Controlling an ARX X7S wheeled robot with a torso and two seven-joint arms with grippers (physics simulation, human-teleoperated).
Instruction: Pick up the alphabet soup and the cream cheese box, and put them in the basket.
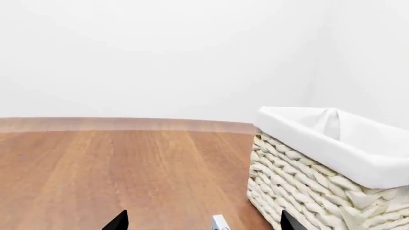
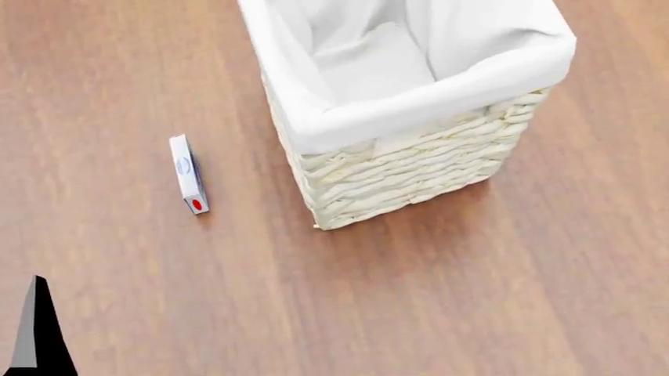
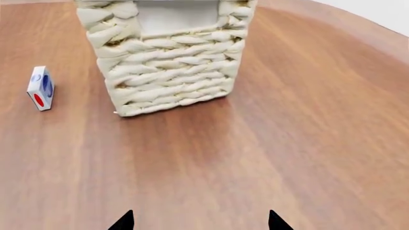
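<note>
The cream cheese box (image 2: 188,174), thin and white with a blue oval and a red dot, stands on its edge on the wooden floor, left of the basket (image 2: 418,168). The basket is tall, cream wicker with a white liner, and I see only liner inside it. My left gripper (image 1: 203,224) is open and empty; the box's end (image 1: 221,223) shows between its fingertips and the basket (image 1: 319,187) is beside it. One left finger (image 2: 37,333) shows in the head view. My right gripper (image 3: 198,223) is open and empty, short of the basket (image 3: 169,72) and box (image 3: 40,87). The alphabet soup is out of view.
Brown wooden surface (image 2: 418,298) all around. A pale wall (image 1: 160,57) rises behind its far edge in the left wrist view. Nothing else shows.
</note>
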